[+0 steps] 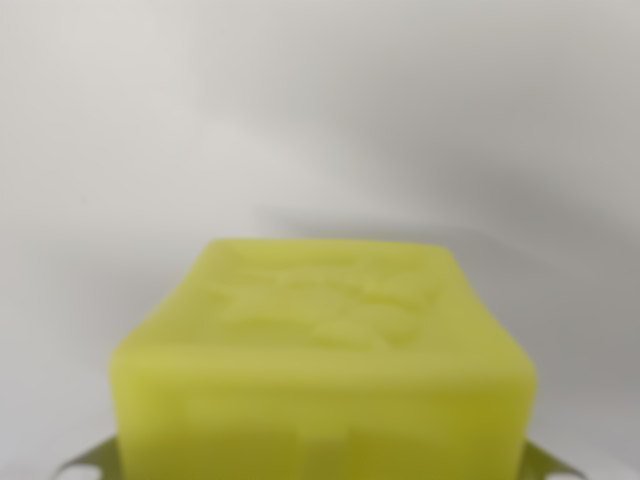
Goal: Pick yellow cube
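The yellow cube (325, 350) fills the lower middle of the wrist view, very close to the camera and out of focus. Its top face has shallow moulded marks. At the bottom edge, small pieces of my gripper (320, 472) show on both sides of it. One fingertip (92, 462) lies against the cube's left side and the other fingertip (548, 466) against its right side. The jaws stand shut on the cube. The rest of both fingers is out of frame, and the cube's underside is hidden.
A plain pale grey surface (320, 120) lies behind and around the cube, with a soft shadow (400, 222) just past the cube's far edge. Nothing else is in view.
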